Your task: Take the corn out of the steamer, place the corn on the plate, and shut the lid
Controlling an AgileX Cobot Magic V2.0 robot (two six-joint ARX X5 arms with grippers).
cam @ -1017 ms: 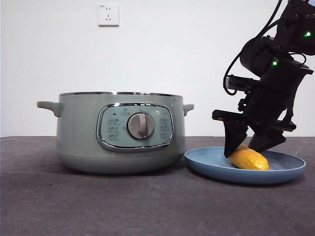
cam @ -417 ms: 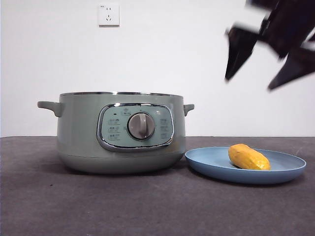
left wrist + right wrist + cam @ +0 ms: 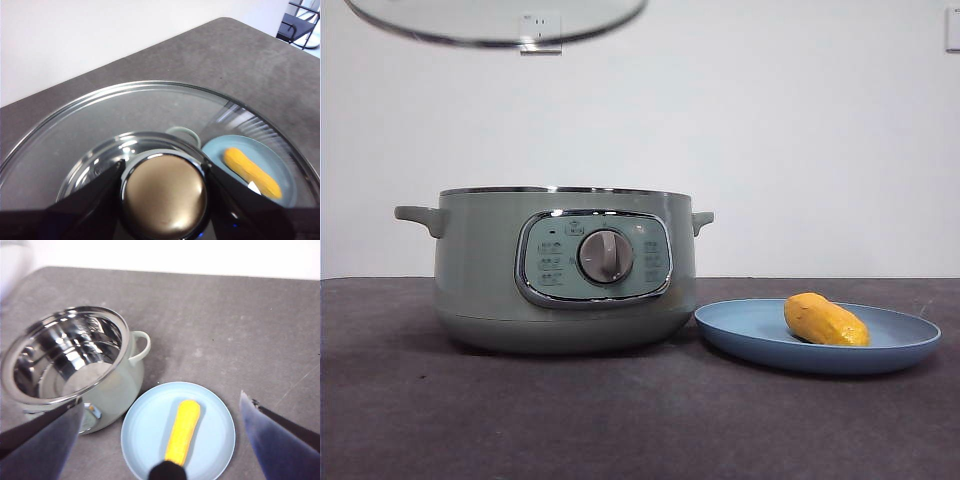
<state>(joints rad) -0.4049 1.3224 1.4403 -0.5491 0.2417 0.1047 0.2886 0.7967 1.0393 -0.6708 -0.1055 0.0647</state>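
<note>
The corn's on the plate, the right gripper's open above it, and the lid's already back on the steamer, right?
Not the lid: the front view shows it in the air above the open steamer, held by the left gripper. Corn, plate and right gripper are right.

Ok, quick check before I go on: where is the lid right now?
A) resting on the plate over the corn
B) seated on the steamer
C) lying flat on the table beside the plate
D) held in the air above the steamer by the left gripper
D: the lid hangs high above the open steamer, and the left wrist view shows the left gripper clamped on its knob.
</note>
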